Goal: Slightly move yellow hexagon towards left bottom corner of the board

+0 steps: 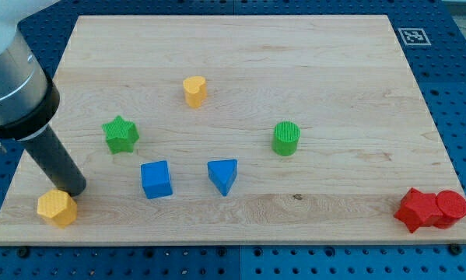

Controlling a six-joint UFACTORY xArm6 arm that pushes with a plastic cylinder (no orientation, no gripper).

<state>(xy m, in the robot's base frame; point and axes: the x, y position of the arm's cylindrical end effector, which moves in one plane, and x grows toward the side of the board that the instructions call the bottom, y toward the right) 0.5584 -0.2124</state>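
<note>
Yellow hexagon at board's bottom-left corner, no clear long axis.
My tip touches its upper-right edge; plain rod, grips nothing.

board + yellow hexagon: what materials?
Board: looks like pale wood, likely unvarnished or matte; straight grain lines and a small dark knot show, with little glare. Yellow hexagon: probably plastic, matte; uniform saturated colour, faint ridges on its sides hint at 3D printing, though that is uncertain. My tip sits at its upper right edge.
</note>
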